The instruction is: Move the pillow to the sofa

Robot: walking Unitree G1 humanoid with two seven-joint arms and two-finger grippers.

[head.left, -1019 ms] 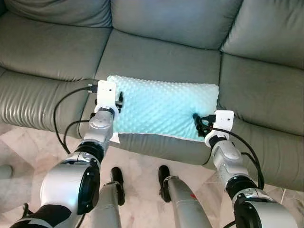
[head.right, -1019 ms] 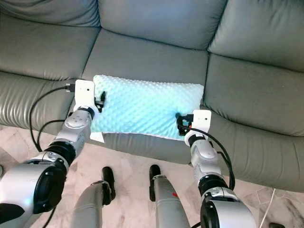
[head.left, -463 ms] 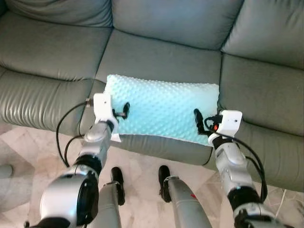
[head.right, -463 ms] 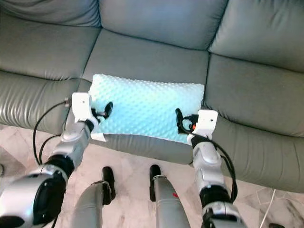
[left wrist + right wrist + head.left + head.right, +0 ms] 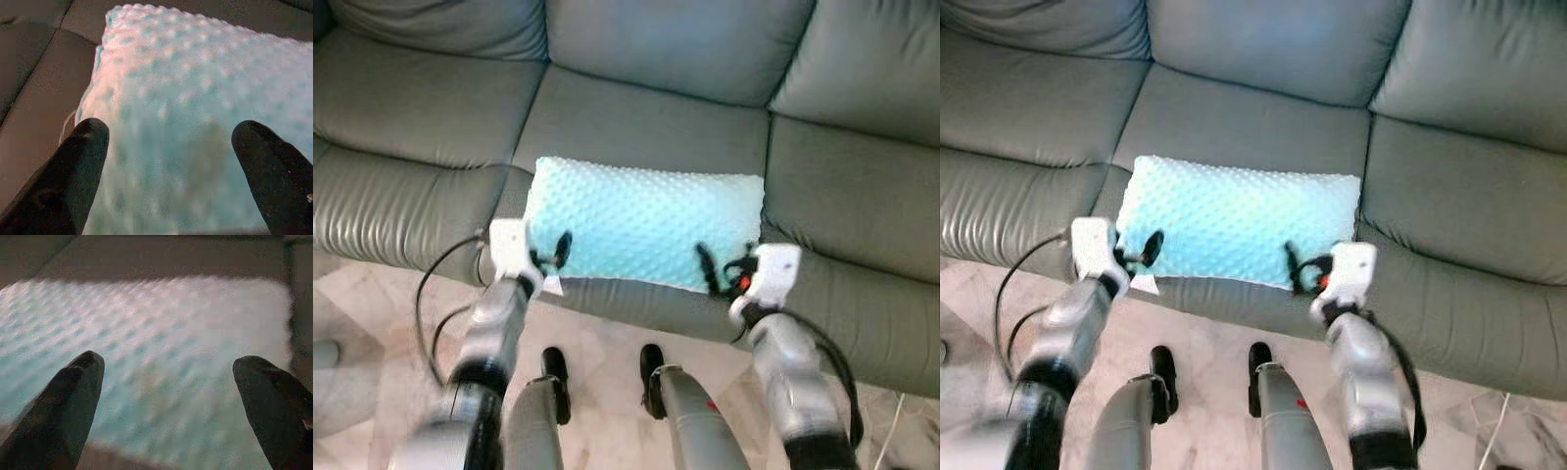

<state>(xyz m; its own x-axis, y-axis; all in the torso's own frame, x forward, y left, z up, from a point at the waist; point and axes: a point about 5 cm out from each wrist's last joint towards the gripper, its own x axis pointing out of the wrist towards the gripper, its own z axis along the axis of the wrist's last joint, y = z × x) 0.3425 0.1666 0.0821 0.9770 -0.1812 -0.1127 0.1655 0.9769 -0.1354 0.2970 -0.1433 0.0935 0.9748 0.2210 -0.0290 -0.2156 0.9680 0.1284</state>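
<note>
A mint-blue dimpled pillow (image 5: 646,223) lies flat on the middle seat of the grey leather sofa (image 5: 636,117). My left gripper (image 5: 551,255) hovers at the pillow's front left corner, open, nothing between its fingers. My right gripper (image 5: 718,269) is at the pillow's front right edge, also open and holding nothing. In the left wrist view the pillow (image 5: 195,88) lies just beyond the spread fingertips (image 5: 90,142). The right wrist view shows the pillow (image 5: 161,342) likewise ahead of the parted fingers (image 5: 78,382). Both arms are blurred.
The sofa's front edge (image 5: 636,304) runs just under my grippers, with pale marble floor (image 5: 372,304) below it. My own legs and feet (image 5: 651,377) stand close to the sofa. Seats to the left (image 5: 411,108) and right (image 5: 852,196) are bare.
Both grippers have come off the pillow's ends and drawn back toward the seat's front edge, fingers spread. The pillow stays where it lay on the middle seat.
</note>
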